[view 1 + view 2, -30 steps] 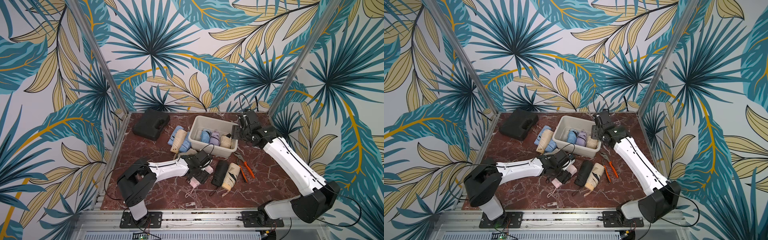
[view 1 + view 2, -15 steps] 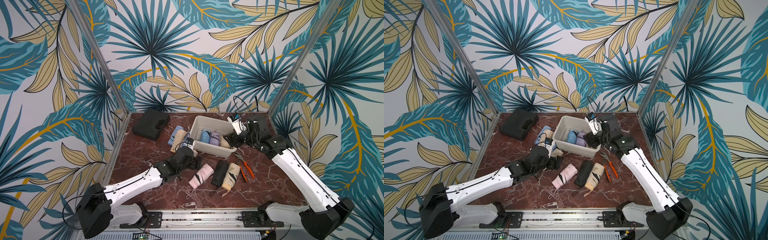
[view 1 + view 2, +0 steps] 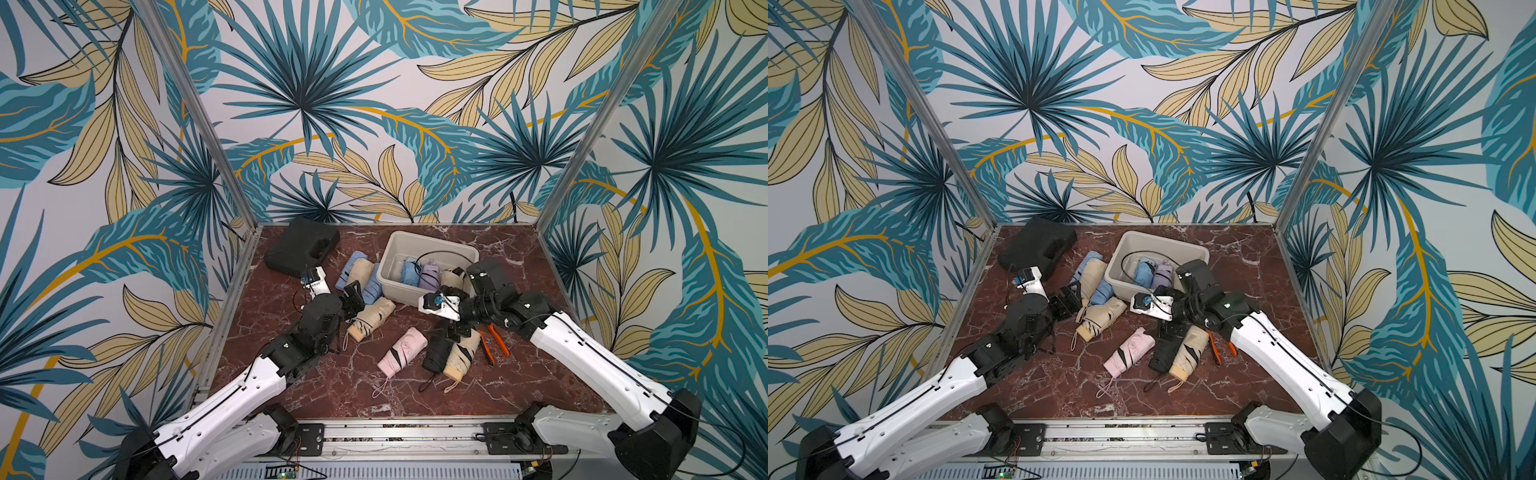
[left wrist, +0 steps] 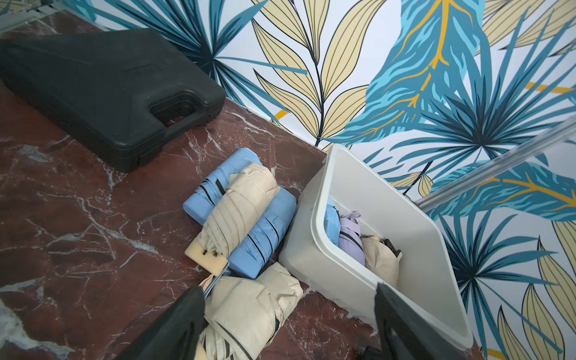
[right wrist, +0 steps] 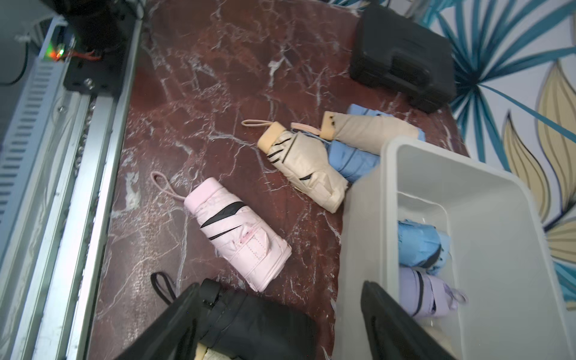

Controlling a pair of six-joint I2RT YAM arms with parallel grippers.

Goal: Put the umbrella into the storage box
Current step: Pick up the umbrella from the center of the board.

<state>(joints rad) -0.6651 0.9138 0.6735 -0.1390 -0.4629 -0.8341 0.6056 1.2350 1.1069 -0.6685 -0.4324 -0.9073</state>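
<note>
Your desk lies bare along its near edge and far-right corner. The storage box sits far-centre, three umbrellas inside. Left end effector, spread wide and empty, is just beside the beige umbrella; right end effector, also wide and empty, hangs over the black umbrella.

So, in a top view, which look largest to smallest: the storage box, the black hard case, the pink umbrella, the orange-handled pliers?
1. storage box
2. black hard case, somewhat smaller
3. pink umbrella
4. orange-handled pliers; the right arm hides part of them, so their full size is unsure
</note>
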